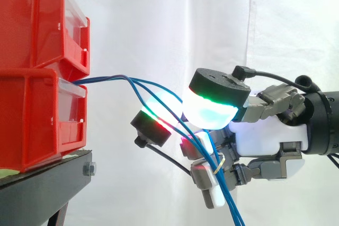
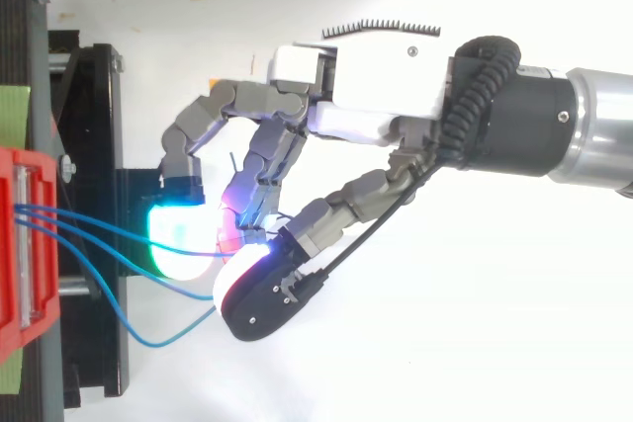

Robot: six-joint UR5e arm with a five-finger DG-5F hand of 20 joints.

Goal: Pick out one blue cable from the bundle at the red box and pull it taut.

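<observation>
- The hand (image 1: 270, 130) is closed in a curl around the blue cables (image 1: 114, 78). Its fingertips (image 1: 209, 109) glow white, green and red.
- The blue cables come out of the front of the lower red box (image 1: 32, 120). This box sits out past the fingertips, away from the wrist.
- From the box, the cables run to the hand and slip in between the curled fingers. Then they hang down under the hand.
- From above, one cable runs almost straight from the red box (image 2: 25, 244) into the gap by the glowing fingertips (image 2: 178, 239). Another blue cable droops in a loose loop off to one side of the hand (image 2: 376, 96).
- More than one cable goes through the fingers. I cannot tell if just one is pinched or a few.
- Another red bin (image 1: 37, 19) sits on top of the lower one. Both rest on a black stand (image 1: 42, 183), past the fingertips.
- I think this is the grabbing step. The hand is in the bundle, but the cables bend and sag, so nothing is pulled tight yet.
- The next move needs a firm pinch on just one cable, with the others let go. Then the hand should draw back, away from the box, until that cable is straight.
- If the pinch is weak, the cable could slide out.
</observation>
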